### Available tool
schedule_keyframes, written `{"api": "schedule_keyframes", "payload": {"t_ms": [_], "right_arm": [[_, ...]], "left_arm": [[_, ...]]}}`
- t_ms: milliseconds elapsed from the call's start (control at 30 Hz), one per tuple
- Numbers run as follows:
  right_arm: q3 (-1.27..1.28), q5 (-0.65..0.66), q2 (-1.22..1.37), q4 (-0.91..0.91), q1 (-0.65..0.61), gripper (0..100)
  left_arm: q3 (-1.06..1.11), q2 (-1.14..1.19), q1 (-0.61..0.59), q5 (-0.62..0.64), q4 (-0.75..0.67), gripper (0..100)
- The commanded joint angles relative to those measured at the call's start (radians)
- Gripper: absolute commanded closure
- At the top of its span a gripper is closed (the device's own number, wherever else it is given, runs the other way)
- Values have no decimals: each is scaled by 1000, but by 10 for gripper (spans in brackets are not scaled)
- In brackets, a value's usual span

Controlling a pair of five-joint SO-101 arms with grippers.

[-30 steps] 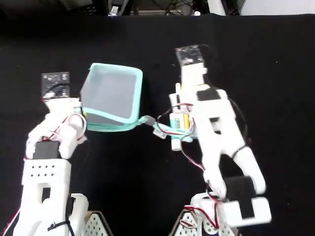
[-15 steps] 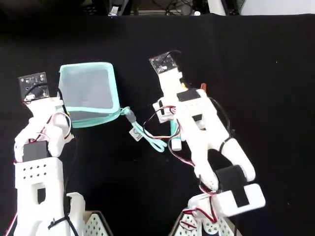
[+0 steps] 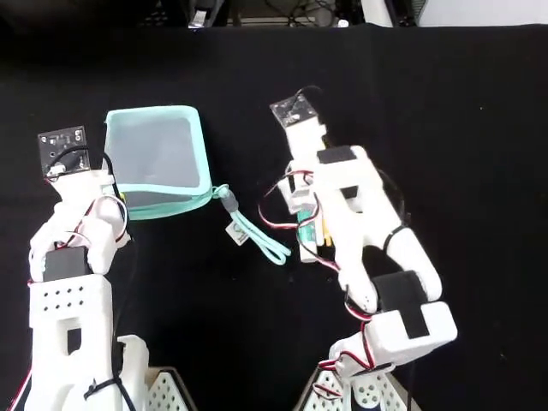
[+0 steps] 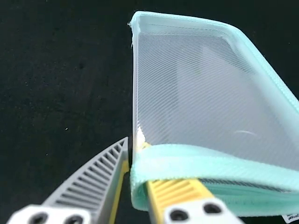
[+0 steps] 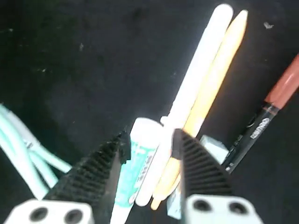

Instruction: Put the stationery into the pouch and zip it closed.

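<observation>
We take the pouch (image 3: 158, 158) as the landmark. It sits on the black tabletop (image 3: 462, 128), mesh side up, with its mouth edge at the left arm's end.

The left tool (image 4: 134, 150) is pinched on that mouth rim. The yellow finger (image 4: 175, 192) sits under the teal lip and the grey finger (image 4: 100, 175) sits outside it, so the tool holds the pouch.

A teal strap (image 3: 257, 235) runs from the pouch's corner toward the stationery. The stationery lies in a bunch beyond the strap's far end, well apart from the pouch, and none of it is inside yet.

In the right wrist view we see:
- a white pen (image 5: 196, 88)
- an orange pen (image 5: 219, 70) touching the white pen
- a teal-printed tube (image 5: 140, 154)
- a red-brown marker (image 5: 280, 88) just beside the others

The right tool (image 5: 149, 140) is down over the bunch. Its jaws are apart and straddle the tube and the white pen, not clamped.

Step in hand, as we judge it, is the first pick of the stationery, so the task is early. The zip is still open.

The next move calls for closing on one or two pens without scattering the rest. The right tool would then carry them to the pouch's mouth while the left tool keeps the rim lifted. A risk is the strap snagging.
</observation>
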Motion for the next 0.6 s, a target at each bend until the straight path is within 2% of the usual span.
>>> {"api": "schedule_keyframes", "payload": {"t_ms": [0, 233, 567], "right_arm": [[-51, 11, -5, 38, 6, 791], [-50, 77, -5, 98, -55, 848], [-87, 81, 87, 115, -84, 845]], "left_arm": [[-10, -6, 16, 8, -20, 970], [-8, -5, 16, 6, -20, 970], [-7, -5, 15, 6, -21, 970]]}}
